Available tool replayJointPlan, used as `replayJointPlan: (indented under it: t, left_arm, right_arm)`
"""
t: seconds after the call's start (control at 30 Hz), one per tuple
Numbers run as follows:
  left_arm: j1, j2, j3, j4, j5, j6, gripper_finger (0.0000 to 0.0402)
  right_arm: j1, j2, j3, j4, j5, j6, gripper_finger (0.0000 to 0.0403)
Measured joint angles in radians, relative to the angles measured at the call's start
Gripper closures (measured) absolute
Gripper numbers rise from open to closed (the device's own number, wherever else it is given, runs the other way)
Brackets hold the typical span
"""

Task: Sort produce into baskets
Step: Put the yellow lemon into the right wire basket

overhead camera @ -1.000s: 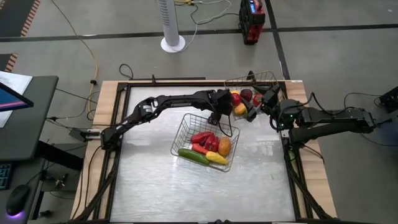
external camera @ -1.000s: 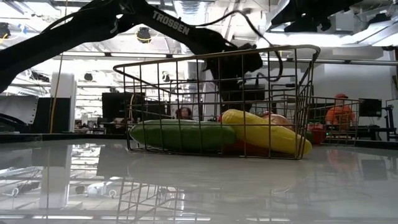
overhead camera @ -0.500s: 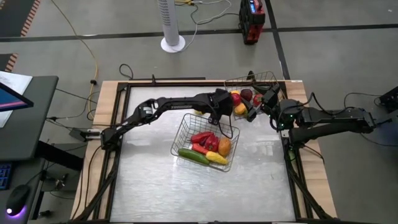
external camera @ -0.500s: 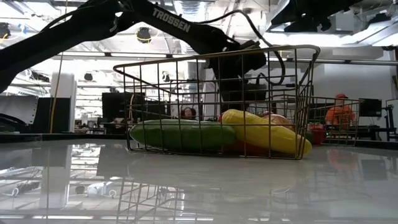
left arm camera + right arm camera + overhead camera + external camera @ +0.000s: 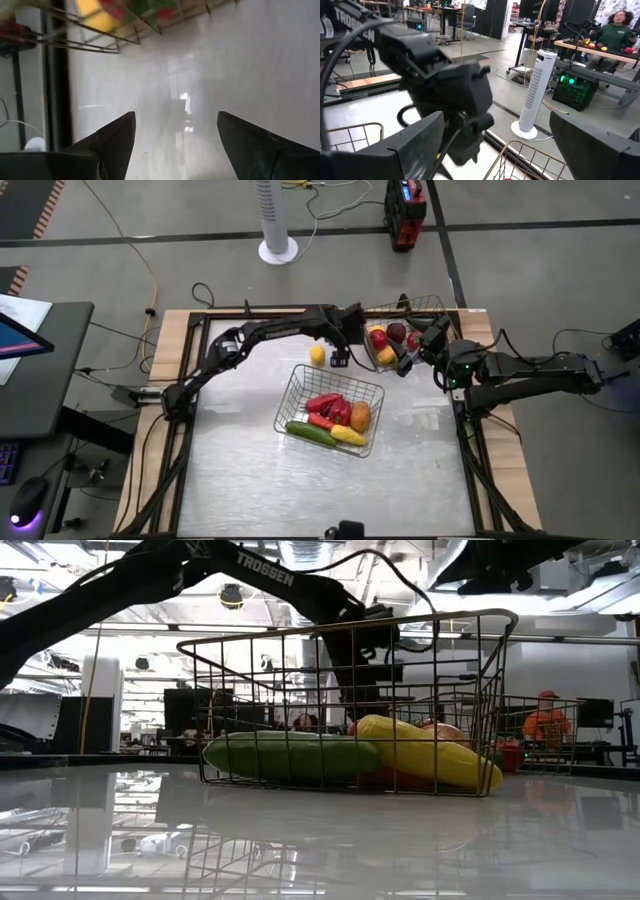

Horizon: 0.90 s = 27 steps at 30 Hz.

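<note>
The near basket (image 5: 330, 408) stands mid-table and holds red peppers (image 5: 328, 406), a green cucumber (image 5: 311, 431), yellow corn (image 5: 349, 434) and an orange piece (image 5: 361, 415). The far basket (image 5: 403, 330) at the far right holds red, dark-purple and yellow pieces. A yellow lemon (image 5: 317, 355) lies on the table beyond the near basket. My left gripper (image 5: 339, 356) hangs open and empty just right of the lemon, over bare table (image 5: 175, 140). My right gripper (image 5: 407, 360) is open and empty (image 5: 495, 120) at the far basket's near edge.
The dark table frame (image 5: 190, 380) runs round the glossy top. There is free table on the near side and to the left of the near basket. A white tower fan (image 5: 277, 220) and a red device (image 5: 404, 210) stand on the floor beyond the table.
My left gripper has gone up and toward the table's far left, away from the near basket's far right corner, and now hangs beside the lemon. The lemon now shows on the table where the arm covered it before.
</note>
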Motion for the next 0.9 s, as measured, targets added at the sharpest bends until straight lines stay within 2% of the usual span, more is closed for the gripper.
replayJointPlan:
  t: [0.23, 0.47, 0.63, 0.9]
  left_arm:
    - [0.051, -0.016, 0.001, 0.008, 0.044, -0.009, 0.0134]
    - [0.105, -0.031, 0.000, -0.130, 0.117, 0.010, 0.0134]
    - [0.104, -0.096, -0.003, -0.172, 0.134, 0.023, 0.0134]
    - [0.101, -0.198, -0.156, -0.161, 0.195, 0.095, 0.0134]
  right_arm:
    - [0.000, 0.000, 0.000, 0.000, 0.000, 0.000, 0.0014]
    - [0.000, 0.000, 0.000, -0.001, 0.000, -0.004, 0.0014]
    - [0.000, 0.000, 0.000, -0.001, 0.000, -0.017, 0.0014]
    - [0.000, 0.000, 0.000, -0.001, 0.000, -0.019, 0.0014]
